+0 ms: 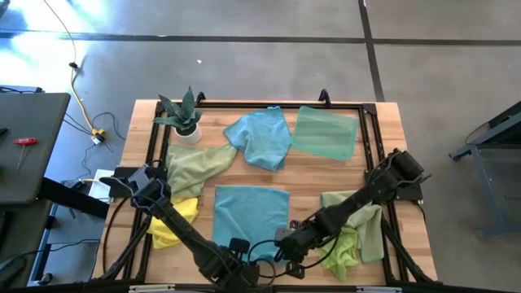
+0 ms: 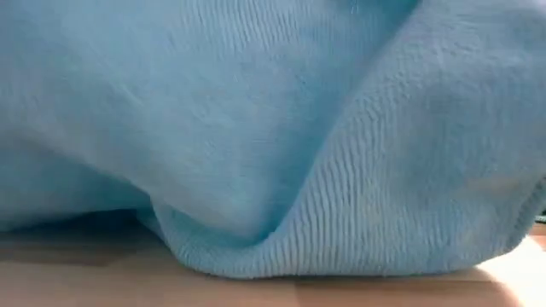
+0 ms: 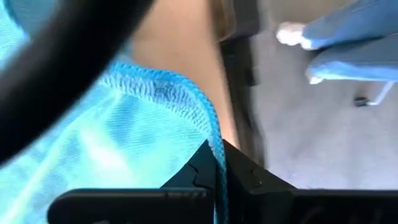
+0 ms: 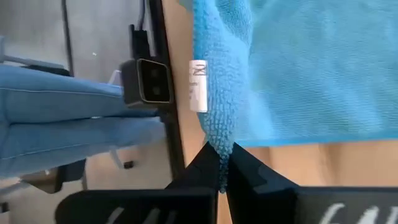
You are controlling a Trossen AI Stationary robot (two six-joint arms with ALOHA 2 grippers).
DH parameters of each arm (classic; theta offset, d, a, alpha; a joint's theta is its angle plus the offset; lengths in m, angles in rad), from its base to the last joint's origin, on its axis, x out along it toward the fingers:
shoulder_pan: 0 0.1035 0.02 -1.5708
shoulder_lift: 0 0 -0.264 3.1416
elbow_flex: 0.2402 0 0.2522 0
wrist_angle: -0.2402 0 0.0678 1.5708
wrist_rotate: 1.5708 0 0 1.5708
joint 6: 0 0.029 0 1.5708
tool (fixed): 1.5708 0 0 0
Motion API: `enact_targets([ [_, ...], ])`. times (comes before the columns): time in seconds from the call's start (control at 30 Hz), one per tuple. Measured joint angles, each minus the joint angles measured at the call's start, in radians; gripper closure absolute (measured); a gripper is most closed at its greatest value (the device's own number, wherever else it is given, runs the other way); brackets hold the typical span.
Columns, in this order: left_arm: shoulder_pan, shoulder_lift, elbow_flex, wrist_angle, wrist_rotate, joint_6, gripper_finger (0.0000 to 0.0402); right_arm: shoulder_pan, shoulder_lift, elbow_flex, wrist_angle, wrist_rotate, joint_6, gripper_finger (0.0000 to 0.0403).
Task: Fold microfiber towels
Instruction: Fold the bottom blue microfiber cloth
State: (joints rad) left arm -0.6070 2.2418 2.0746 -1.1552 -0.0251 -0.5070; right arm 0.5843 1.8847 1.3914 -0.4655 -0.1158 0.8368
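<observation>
**Fig.: Two-arm pinch on near edge of blue towel, laying it out flat**

Table (image 1: 383,114): wooden top w/ black frame. On it, largest first: light blue towel (image 1: 251,213) lying flat at near-centre; second blue towel (image 1: 262,137) and mint towel (image 1: 326,133) at far side; sage towel (image 1: 195,165) and yellow towel (image 1: 172,232) on the left; lime towel (image 1: 346,252) on the right. Left end effector (image 3: 219,186) is closed on the flat towel's near left corner hem; right end effector (image 4: 224,177) is closed on its near right corner, just beside the white label (image 4: 198,86). Judgement: step in hand is spreading the towel flat before any fold. To do well, lower both corners together, keep the edge taut btwn arms, lay it flat on the table before release. Uneven lowering would skew the towel.
</observation>
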Motion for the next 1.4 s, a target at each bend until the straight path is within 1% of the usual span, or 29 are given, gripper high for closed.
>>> enact_targets([
  [0.1, -0.018, -0.015, -0.045, 0.010, 0.026, -0.031, 0.0401, 0.014, 0.022, 0.000, 0.032, 0.002, 0.012, 0.0403],
  [0.23, -0.033, -0.015, -0.123, 0.029, 0.017, -0.078, 0.0401, 0.031, 0.046, 0.000, 0.064, 0.004, -0.004, 0.0402],
  [0.33, -0.029, -0.014, -0.183, 0.123, 0.043, -0.133, 0.0401, 0.033, 0.056, 0.000, 0.051, 0.004, -0.044, 0.0400],
  [0.4, -0.017, -0.012, -0.200, 0.167, 0.056, -0.169, 0.0401, 0.031, 0.056, 0.000, 0.036, -0.001, -0.087, 0.0391],
  [0.5, 0.001, -0.013, -0.198, 0.197, 0.085, -0.232, 0.0400, 0.025, 0.056, 0.000, 0.036, -0.009, -0.144, 0.0367],
  [0.57, 0.006, -0.013, -0.198, 0.195, 0.089, -0.270, 0.0391, 0.019, 0.056, 0.000, 0.036, -0.020, -0.165, 0.0344],
  [0.7, 0.003, -0.013, -0.198, 0.177, 0.096, -0.314, 0.0358, 0.010, 0.056, 0.000, 0.027, -0.081, -0.164, 0.0291],
  [0.83, -0.010, -0.013, -0.198, 0.148, 0.140, -0.323, 0.0319, 0.009, 0.053, 0.001, 0.030, -0.210, -0.168, 0.0243],
  [0.97, -0.012, -0.033, -0.198, 0.102, 0.152, -0.330, 0.0288, 0.009, 0.051, 0.025, 0.020, -0.203, -0.168, 0.0218],
  [1.03, -0.011, -0.054, -0.198, 0.094, 0.112, -0.320, 0.0277, 0.000, 0.051, 0.045, -0.003, -0.171, -0.168, 0.0215],
  [1.13, -0.008, -0.106, -0.198, 0.062, 0.021, -0.309, 0.0269, -0.019, 0.050, 0.096, -0.100, -0.128, -0.177, 0.0215],
  [1.2, -0.002, -0.146, -0.197, 0.000, -0.048, -0.291, 0.0269, -0.036, 0.049, 0.128, -0.183, -0.054, -0.194, 0.0215],
  [1.27, 0.003, -0.181, -0.197, -0.082, -0.133, -0.285, 0.0269, -0.061, 0.049, 0.147, -0.259, 0.044, -0.214, 0.0215],
  [1.33, 0.010, -0.207, -0.198, -0.152, -0.230, -0.285, 0.0269, -0.095, 0.049, 0.148, -0.297, 0.135, -0.206, 0.0215],
  [1.4, 0.013, -0.226, -0.197, -0.207, -0.316, -0.281, 0.0269, -0.137, 0.050, 0.139, -0.307, 0.182, -0.184, 0.0215],
])
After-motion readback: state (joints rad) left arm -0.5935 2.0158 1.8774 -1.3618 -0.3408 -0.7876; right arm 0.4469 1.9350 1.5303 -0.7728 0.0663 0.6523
